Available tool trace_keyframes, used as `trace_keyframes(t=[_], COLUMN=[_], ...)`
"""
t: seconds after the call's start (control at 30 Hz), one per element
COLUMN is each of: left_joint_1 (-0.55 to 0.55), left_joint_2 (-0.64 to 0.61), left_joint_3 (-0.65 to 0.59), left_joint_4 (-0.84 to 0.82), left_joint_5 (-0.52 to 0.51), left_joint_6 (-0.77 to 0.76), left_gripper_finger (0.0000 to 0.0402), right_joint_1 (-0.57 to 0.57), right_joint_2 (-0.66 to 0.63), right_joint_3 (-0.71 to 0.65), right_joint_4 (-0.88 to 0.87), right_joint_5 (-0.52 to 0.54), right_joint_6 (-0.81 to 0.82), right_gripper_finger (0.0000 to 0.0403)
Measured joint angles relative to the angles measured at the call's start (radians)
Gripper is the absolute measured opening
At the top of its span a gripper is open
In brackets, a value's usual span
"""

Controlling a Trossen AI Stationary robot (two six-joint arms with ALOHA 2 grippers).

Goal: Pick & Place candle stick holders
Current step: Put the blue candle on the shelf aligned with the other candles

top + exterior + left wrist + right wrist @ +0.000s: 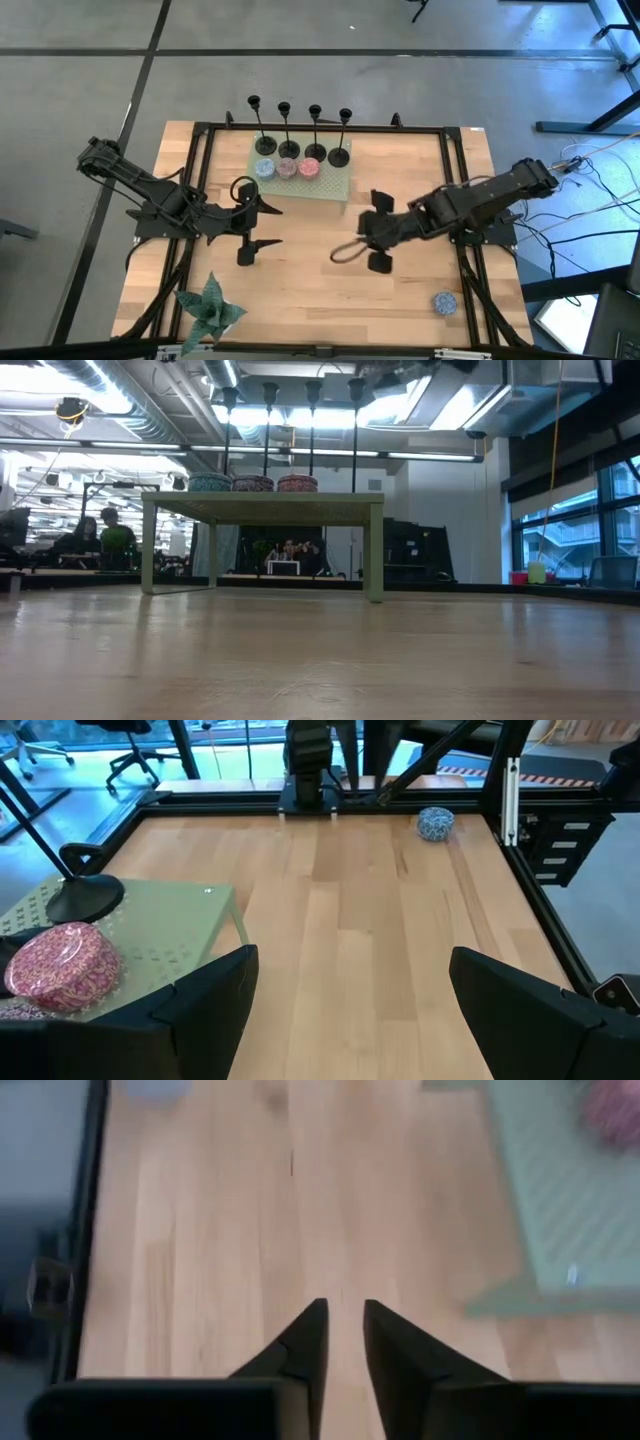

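The four holders stand upright in a row along the far edge of a small green stand, toward twelve o'clock on the bench, their round bases on its top and their stems rising side by side. In the low view their stems rise above the stand's top. Just in front of them on the same stand sit three small round pots: a blue one, a mauve one and a pink one. My left fingers hang at about nine o'clock, just off the stand's near left corner, spread wide with nothing between them. My right fingers hang at about three o'clock, near the stand's right end, narrow with only a thin gap and gripping nothing; bare wood shows past them in the right wrist view. A blue ball lies at five o'clock, well apart from the stand, and a green star-shaped plant sits at seven o'clock near the bench edge.
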Motion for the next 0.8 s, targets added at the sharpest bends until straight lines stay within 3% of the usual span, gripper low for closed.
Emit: trace_keyframes(t=[0.27,0.47,0.8], left_joint_1=[0.000,0.000,0.000], left_joint_2=[0.000,0.000,0.000], left_joint_3=[0.000,0.000,0.000], left_joint_4=[0.000,0.000,0.000], left_joint_5=[-0.003,-0.046,-0.057], left_joint_6=[-0.002,-0.076,-0.077], left_gripper_finger=[0.0327,0.0327,0.0327], right_joint_1=[0.054,0.074,0.178], right_joint_2=[0.005,0.005,0.005], right_joint_3=[0.000,-0.012,-0.178], right_joint_4=[-0.245,-0.392,-0.385], right_joint_5=[-0.019,-0.105,-0.392], right_joint_6=[0.226,0.456,0.740], right_gripper_finger=[0.0156,0.0217,0.0289])
